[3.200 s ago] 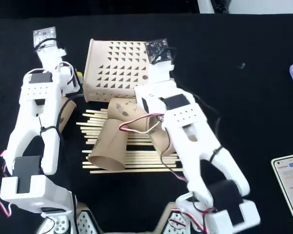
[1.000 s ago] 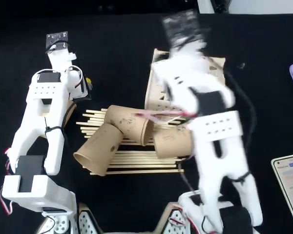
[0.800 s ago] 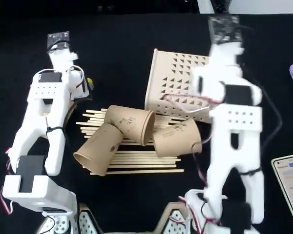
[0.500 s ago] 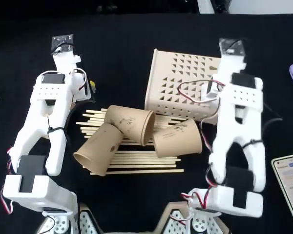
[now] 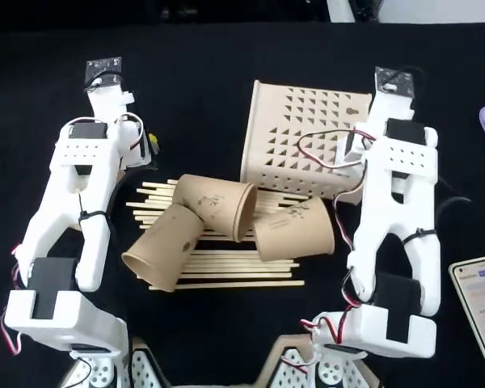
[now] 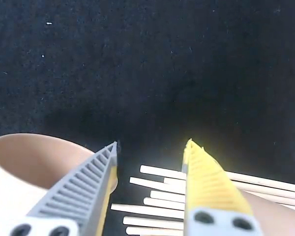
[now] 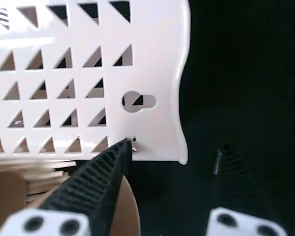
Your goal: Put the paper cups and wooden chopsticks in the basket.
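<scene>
Right gripper [image 7: 174, 147], jaws apart, beside the basket [image 5: 303, 141].
Shifted, it now sits at 2 o'clock of your paper cups [image 5: 214, 202], unloaded.

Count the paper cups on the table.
4. Three lie on the chopsticks: left cup, middle cup, right cup. A fourth cup sits beside the left gripper, mostly covered from above; others may be hidden.

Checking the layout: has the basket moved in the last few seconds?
Yes. The basket has shifted right, toward the phone.
</scene>
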Motion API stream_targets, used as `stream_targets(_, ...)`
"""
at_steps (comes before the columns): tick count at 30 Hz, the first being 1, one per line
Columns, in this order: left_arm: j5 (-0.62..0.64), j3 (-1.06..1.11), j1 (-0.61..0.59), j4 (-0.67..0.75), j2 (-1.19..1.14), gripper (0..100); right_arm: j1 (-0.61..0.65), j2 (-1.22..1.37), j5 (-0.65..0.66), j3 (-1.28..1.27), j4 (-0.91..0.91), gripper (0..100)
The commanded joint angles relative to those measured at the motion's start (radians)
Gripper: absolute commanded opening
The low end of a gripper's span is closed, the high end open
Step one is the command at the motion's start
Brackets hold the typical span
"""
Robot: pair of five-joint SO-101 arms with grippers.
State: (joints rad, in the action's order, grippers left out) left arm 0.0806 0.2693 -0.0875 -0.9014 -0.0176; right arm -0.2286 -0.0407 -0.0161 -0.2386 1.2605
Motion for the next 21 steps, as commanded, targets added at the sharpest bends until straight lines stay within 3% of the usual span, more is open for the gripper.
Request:
stream_targets(1, 0.003, -0.013, 0.005, 0.003, 0.009, 22, 0.000, -0.001, -0.025, 0.025, 0.000, 27.3)
stream_targets(6, 0.003, -0.012, 0.004, -0.005, 0.009, 22, -0.048, -0.002, -0.015, 0.047, 0.000, 27.3)
stream_targets(12, 0.003, 0.001, 0.005, 0.002, 0.009, 22, 0.018, 0.085, 0.038, 0.008, -0.083, 26.6)
stream_targets(19, 0.003, 0.012, 0.002, 0.003, 0.009, 22, 0.084, 0.188, 0.230, 0.015, -0.152, 1.0)
stream_targets(21, 0.003, 0.012, 0.002, 0.003, 0.011, 22, 0.084, 0.188, 0.230, 0.015, -0.155, 1.8)
